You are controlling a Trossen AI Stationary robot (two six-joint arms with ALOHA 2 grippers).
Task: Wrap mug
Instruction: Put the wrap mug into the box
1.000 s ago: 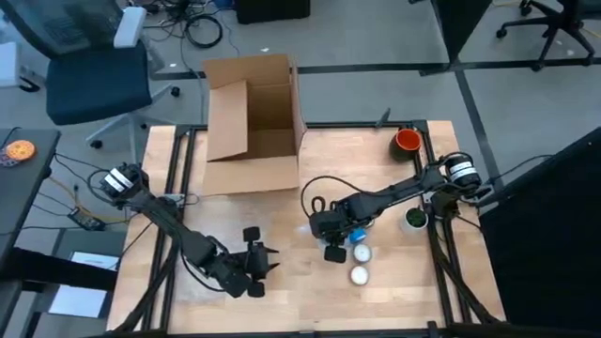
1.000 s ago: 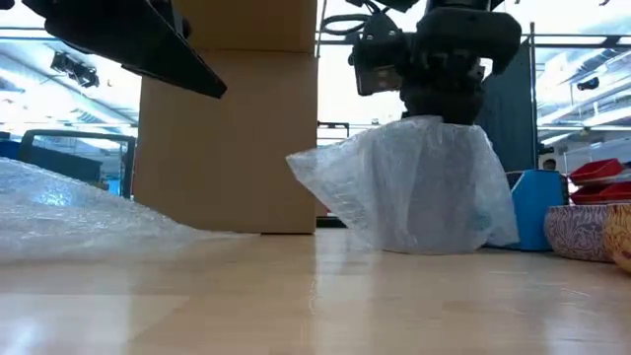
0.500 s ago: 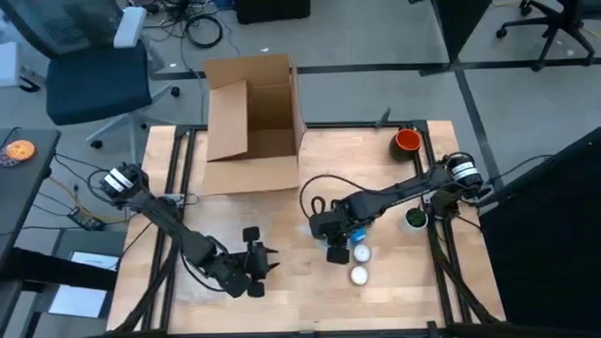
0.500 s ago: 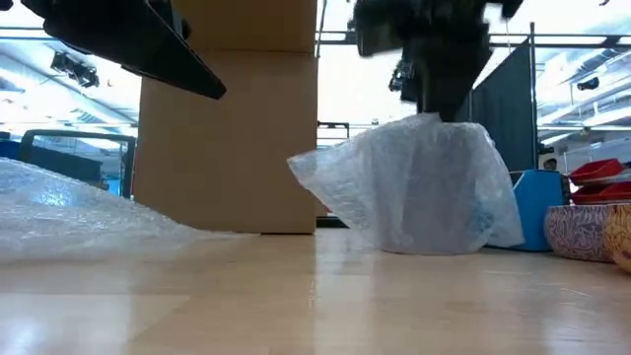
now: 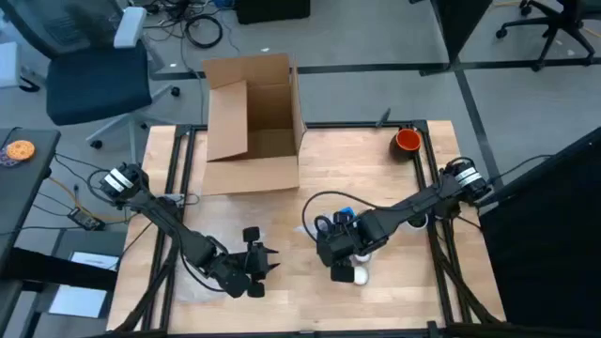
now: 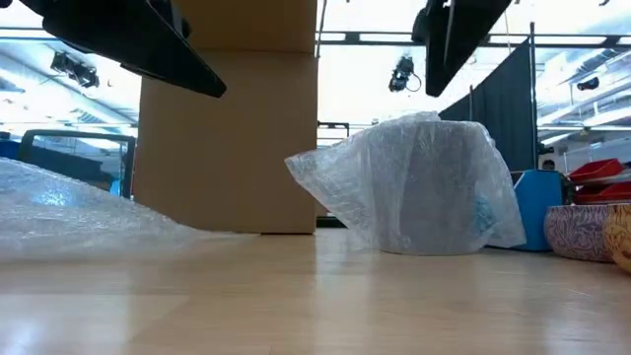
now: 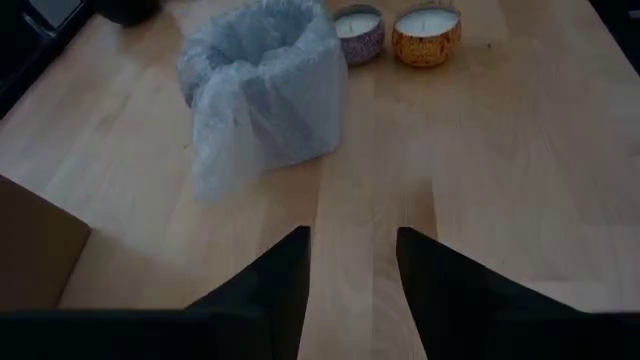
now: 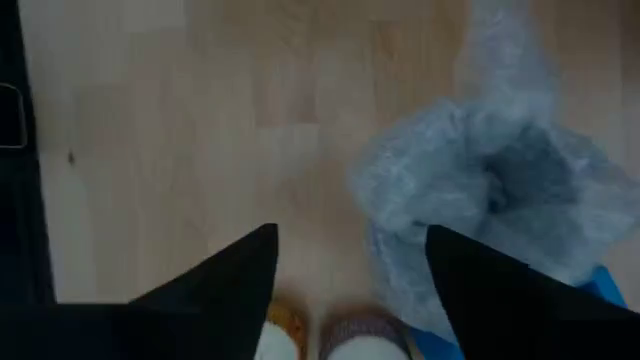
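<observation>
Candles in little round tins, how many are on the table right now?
2. A purple-patterned tin candle and an orange tin candle sit side by side, just beyond the bubble-wrapped mug in the left wrist view. Others may be hidden.

**Even light above, glare behind, soft focus at my wrists**

From above, my bench (image 5: 282, 188) is evenly and brightly lit, with only faint shadows under my arms. At bench height the room behind the cardboard box (image 6: 229, 128) is blown out to white by ceiling lights and windows, so the box face and my arms above it read as dark silhouettes. The bubble wrap (image 6: 414, 182) beside the box catches small highlights. The near bench surface there is blurred. My left tool (image 7: 350, 290) is dark and out of focus against a dimmer, warm bench. My right tool (image 8: 345, 290) view is soft throughout, the wrap hazy.
</observation>
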